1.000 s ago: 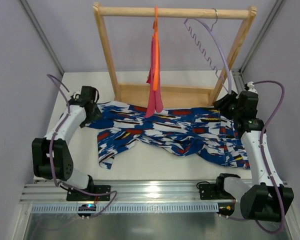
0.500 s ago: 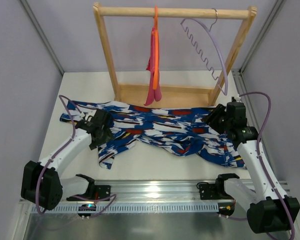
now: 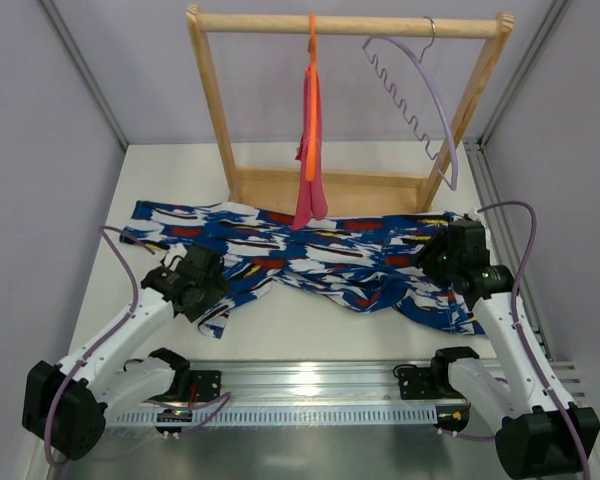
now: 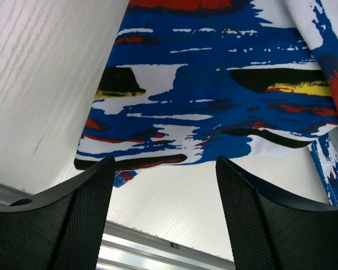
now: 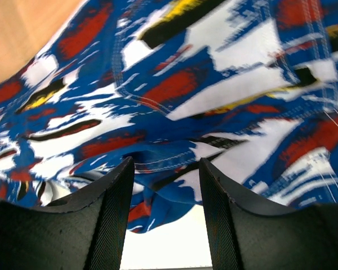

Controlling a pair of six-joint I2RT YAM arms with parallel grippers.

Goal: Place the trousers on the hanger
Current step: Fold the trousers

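The trousers (image 3: 320,255), in a blue, white, red and black print, lie spread across the table, rumpled in the middle. The lilac hanger (image 3: 425,95) hangs by its silver hook from the right end of the wooden rail, empty. My left gripper (image 3: 202,285) is open and empty, low over the near left leg end; in the left wrist view its gripper (image 4: 164,166) sits at the cloth's (image 4: 214,95) hem. My right gripper (image 3: 445,255) is open over the right part of the trousers; in the right wrist view its gripper (image 5: 166,169) frames a stitched fold (image 5: 158,101).
A wooden rack (image 3: 215,110) stands at the back, its base board (image 3: 360,190) just behind the trousers. An orange hanger with pink cloth (image 3: 310,140) hangs at the rail's middle. A metal rail (image 3: 310,385) runs along the near edge. Grey walls close both sides.
My left arm has swung from the far left corner toward the near side, and the left trouser leg now lies spread out to the left. My right gripper has moved nearer over the cloth.
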